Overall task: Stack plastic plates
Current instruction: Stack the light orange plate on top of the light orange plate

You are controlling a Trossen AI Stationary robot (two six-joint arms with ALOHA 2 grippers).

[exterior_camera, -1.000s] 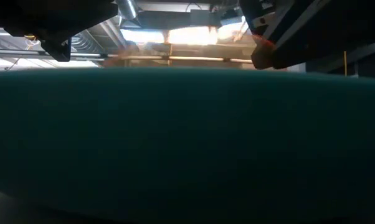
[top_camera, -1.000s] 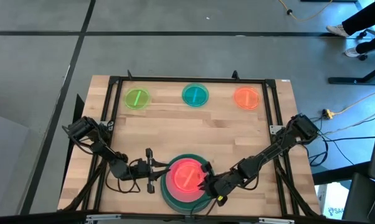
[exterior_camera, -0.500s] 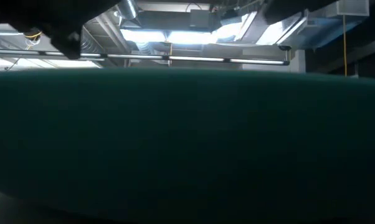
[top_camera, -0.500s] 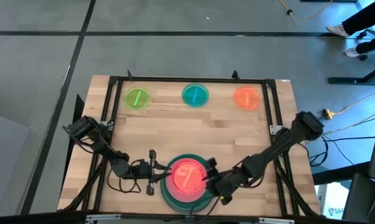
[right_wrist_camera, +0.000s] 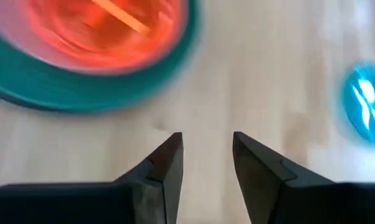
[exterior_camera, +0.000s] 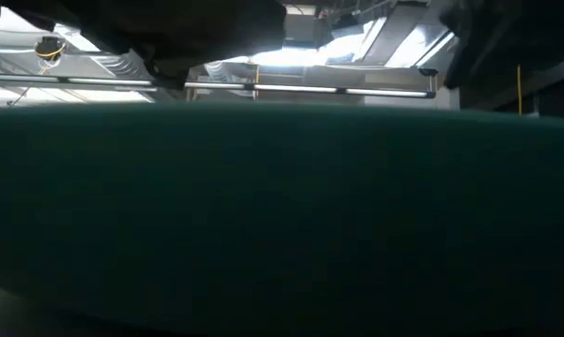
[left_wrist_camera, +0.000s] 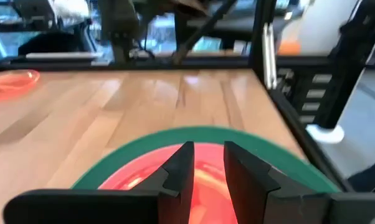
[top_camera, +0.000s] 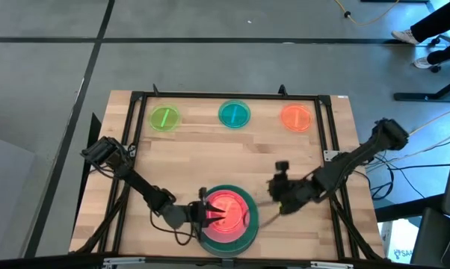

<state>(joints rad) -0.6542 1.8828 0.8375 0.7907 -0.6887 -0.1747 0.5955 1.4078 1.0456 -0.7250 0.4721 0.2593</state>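
A stack of plates stands at the table's near middle: a large dark green plate [top_camera: 244,230] at the bottom and pink translucent plates [top_camera: 231,212] on top. My left gripper [top_camera: 212,212] reaches level over the stack's left edge, its fingers a narrow gap apart above the pink plate [left_wrist_camera: 207,180]. My right gripper [top_camera: 274,185] is open and empty over bare wood, to the right of the stack and farther back [right_wrist_camera: 206,149]. The stack also shows in the right wrist view [right_wrist_camera: 94,37]. In the low view the dark green plate's rim [exterior_camera: 282,215] fills the picture. My left gripper comes level from the table's left over the top pink plate [left_wrist_camera: 206,168]. Its fingertips [left_wrist_camera: 180,163] do not touch the plate.
Three small translucent plates lie in a row along the far edge: lime green [top_camera: 164,118], teal [top_camera: 234,114] and orange [top_camera: 295,117]. A black frame [top_camera: 225,96] runs round the table. Bare wood lies between the row and the stack.
My left gripper has gone toward the table's right edge, from beside the stack to over its left part. My right gripper has drawn away from the stack's right edge, toward the far and right side. The stack has stayed in place.
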